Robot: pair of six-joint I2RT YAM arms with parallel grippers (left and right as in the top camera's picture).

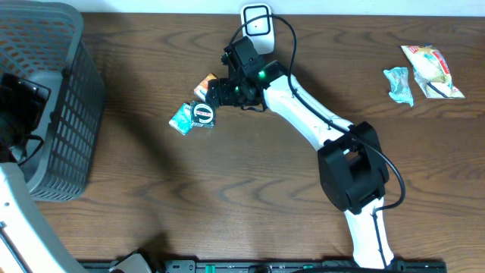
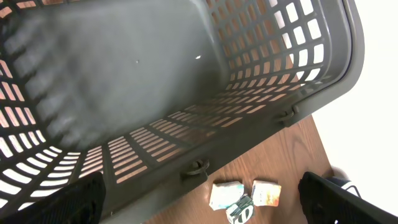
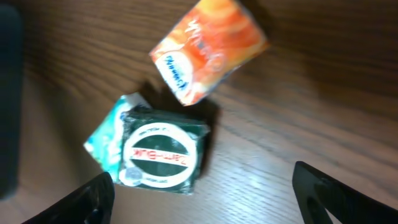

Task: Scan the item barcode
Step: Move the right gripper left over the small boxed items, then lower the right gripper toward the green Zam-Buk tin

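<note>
The right pincer [image 3: 202,171] is spread wide, with nothing between its fingers [image 3: 93,199], and it hangs over a small cluster of items on the table [image 3: 323,106]. Beneath it lies a green box [image 3: 165,149], flat, its round white label facing up. The box overlaps the edge of a teal packet [image 3: 102,140]. An orange packet [image 3: 208,50] lies just beside the box, tilted; whether the two touch cannot be told. No barcode can be made out on any of them.

In the overhead view the cluster sits near the middle of the table, and the white scanner [image 1: 258,21] stands at the far edge, near the right arm's wrist. Two snack bags [image 1: 424,72] lie close together, at the table's right end.

The left pincer [image 2: 200,177] is also spread wide and holds nothing. It hovers over the grey basket [image 2: 323,81] at the table's left end, looking into it. Past the basket's rim, its camera shows the three items on the wood.
</note>
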